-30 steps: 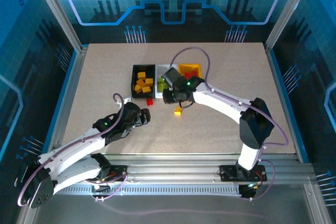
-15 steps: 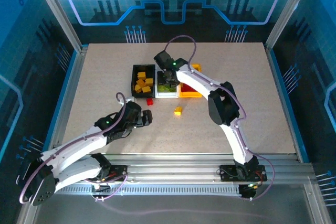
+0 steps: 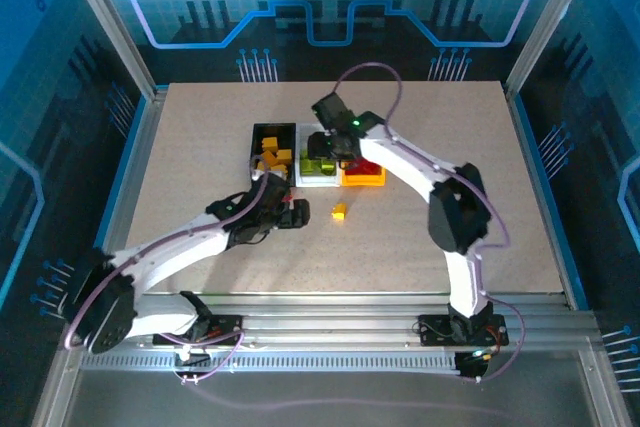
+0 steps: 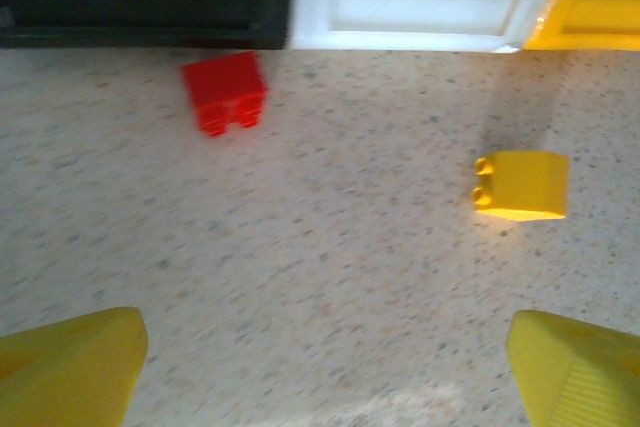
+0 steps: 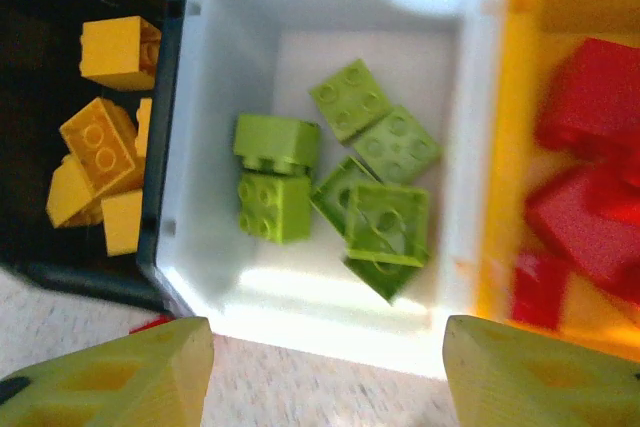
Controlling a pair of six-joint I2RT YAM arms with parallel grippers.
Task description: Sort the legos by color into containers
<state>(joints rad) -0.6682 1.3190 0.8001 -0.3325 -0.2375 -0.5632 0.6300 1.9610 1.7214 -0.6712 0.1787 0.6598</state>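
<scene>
Left gripper (image 4: 325, 367), jaws wide and empty, over the table (image 4: 330, 247). Just beyond: a yellow brick (image 4: 520, 185) and a red brick (image 4: 224, 92), probably light, rigid, slick; pinch the flat sides. Farther, right gripper (image 5: 335, 377), jaws apart, empty, above the white bin (image 5: 470, 147) and its green bricks (image 5: 385, 222).

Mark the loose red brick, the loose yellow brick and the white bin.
red brick (image 4: 223, 92), left wrist view, centre of its visible face.
yellow brick (image 4: 525, 185), left wrist view, middle of its body.
white bin (image 5: 320, 319), right wrist view, its near wall.
</scene>
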